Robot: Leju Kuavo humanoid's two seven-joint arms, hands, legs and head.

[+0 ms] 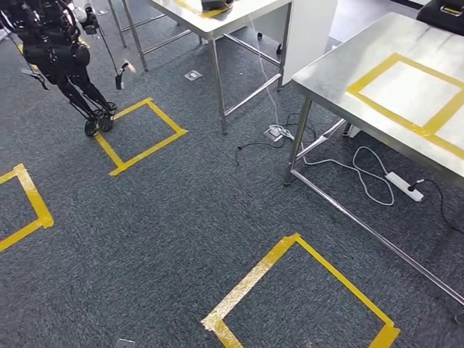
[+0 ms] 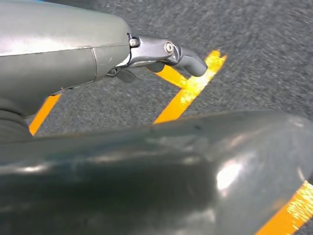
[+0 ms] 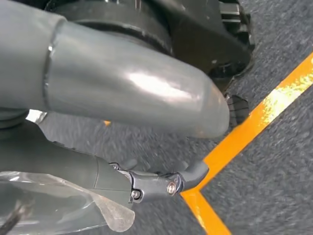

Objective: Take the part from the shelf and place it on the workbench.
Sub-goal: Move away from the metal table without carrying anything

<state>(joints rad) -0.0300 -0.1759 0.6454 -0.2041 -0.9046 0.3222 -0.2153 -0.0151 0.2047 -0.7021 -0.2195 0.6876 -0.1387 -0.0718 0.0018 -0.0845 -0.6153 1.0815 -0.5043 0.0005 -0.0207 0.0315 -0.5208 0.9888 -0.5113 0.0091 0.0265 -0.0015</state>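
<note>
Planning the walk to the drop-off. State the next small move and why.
Probably turn right and step toward the workbench. It stands off to the right, its yellow taped rectangle is bare, and clear plastic shows beside the right robot hand.

Grey carpet floor (image 1: 180, 217) w/ yellow tape squares (image 1: 298, 290); steel workbench (image 1: 328, 72) w/ yellow tape frame (image 1: 407, 90); power strip (image 1: 404, 185) on floor.

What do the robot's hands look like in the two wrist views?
Left hand: a smooth, glossy grey rounded cover, with a darker finger hinged on a metallic link with a silver screw. Right hand: the same grey rounded shell and ribbed base, and a dark finger with screwed metal joints.
</note>
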